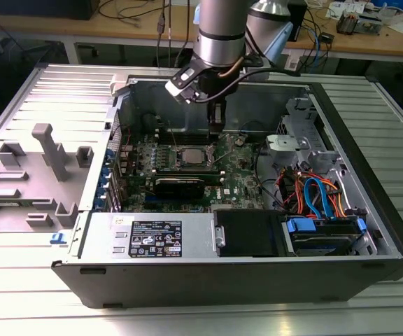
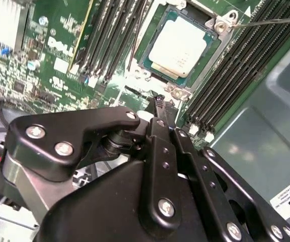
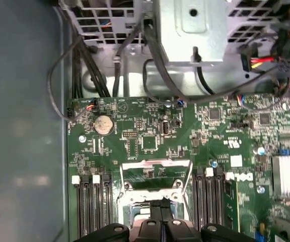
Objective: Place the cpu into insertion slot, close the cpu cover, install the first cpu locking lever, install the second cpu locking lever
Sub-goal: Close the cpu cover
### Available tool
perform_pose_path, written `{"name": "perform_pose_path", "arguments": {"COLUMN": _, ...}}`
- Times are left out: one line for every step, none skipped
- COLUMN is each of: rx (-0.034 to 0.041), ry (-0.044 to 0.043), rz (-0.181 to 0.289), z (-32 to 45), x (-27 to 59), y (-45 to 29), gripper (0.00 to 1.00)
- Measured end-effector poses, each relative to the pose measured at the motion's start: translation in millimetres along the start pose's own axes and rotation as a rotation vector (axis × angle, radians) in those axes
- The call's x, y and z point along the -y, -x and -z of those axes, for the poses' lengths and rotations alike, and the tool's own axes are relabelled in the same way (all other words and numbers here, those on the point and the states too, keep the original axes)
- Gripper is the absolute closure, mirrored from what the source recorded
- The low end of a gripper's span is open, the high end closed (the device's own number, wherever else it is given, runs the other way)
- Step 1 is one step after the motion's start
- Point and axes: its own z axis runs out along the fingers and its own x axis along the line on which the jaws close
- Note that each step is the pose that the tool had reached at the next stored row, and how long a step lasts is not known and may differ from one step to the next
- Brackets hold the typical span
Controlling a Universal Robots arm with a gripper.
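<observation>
The hand (image 3: 161,205) hangs over the green motherboard (image 3: 210,136) with its black fingers (image 3: 154,214) pressed together, just beside the cpu cover (image 3: 152,164). That thin metal frame looks tilted up, and the board shows through its cut-out. Black memory slots (image 3: 92,206) flank it on both sides. Beyond the frame a coin cell battery (image 3: 103,124) sits on the board. A finned heatsink (image 3: 288,174) stands off to one side, and black cables (image 3: 84,65) run from the board's far edge to a grey metal drive cage (image 3: 190,25).
</observation>
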Motion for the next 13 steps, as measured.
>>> {"name": "perform_pose_path", "arguments": {"rx": 0.0001, "ry": 0.0002, "rz": 0.006, "z": 0.4, "x": -0.7, "y": 0.0, "gripper": 0.89}}
{"name": "perform_pose_path", "arguments": {"rx": 0.0002, "ry": 0.0002, "rz": 0.008, "z": 1.1, "x": -1.3, "y": 0.1, "gripper": 0.89}}
{"name": "perform_pose_path", "arguments": {"rx": 0.0, "ry": -0.0001, "rz": 0.008, "z": 1.9, "x": -2.0, "y": 0.2, "gripper": 0.89}}
{"name": "perform_pose_path", "arguments": {"rx": 0.0, "ry": -0.0005, "rz": 0.008, "z": 2.7, "x": -2.7, "y": 0.2, "gripper": 0.89}}
{"name": "perform_pose_path", "arguments": {"rx": 0.0, "ry": -0.0009, "rz": 0.008, "z": 4.9, "x": -4.1, "y": 0.4, "gripper": 0.89}}
{"name": "perform_pose_path", "arguments": {"rx": 0.0, "ry": -0.0012, "rz": 0.008, "z": 6.2, "x": -5.1, "y": 0.4, "gripper": 0.89}}
{"name": "perform_pose_path", "arguments": {"rx": 0.0, "ry": -0.0014, "rz": 0.008, "z": 7.2, "x": -6.3, "y": 0.5, "gripper": 0.89}}
{"name": "perform_pose_path", "arguments": {"rx": -0.0001, "ry": -0.0019, "rz": 0.008, "z": 7.7, "x": -8.6, "y": 0.4, "gripper": 0.89}}
{"name": "perform_pose_path", "arguments": {"rx": -0.0003, "ry": -0.0032, "rz": 0.008, "z": 7.6, "x": -11.1, "y": 0.2, "gripper": 0.89}}
{"name": "perform_pose_path", "arguments": {"rx": -0.0002, "ry": -0.0046, "rz": 0.008, "z": 7.6, "x": -13.7, "y": 0.2, "gripper": 0.89}}
{"name": "perform_pose_path", "arguments": {"rx": -0.0001, "ry": -0.0059, "rz": 0.008, "z": 7.5, "x": -16.4, "y": 0.1, "gripper": 0.89}}
{"name": "perform_pose_path", "arguments": {"rx": 0.0001, "ry": -0.0073, "rz": 0.008, "z": 7.5, "x": -19.2, "y": 0.0, "gripper": 0.89}}
{"name": "perform_pose_path", "arguments": {"rx": 0.0, "ry": -0.009, "rz": 0.008, "z": 7.3, "x": -22.7, "y": -0.1, "gripper": 0.89}}
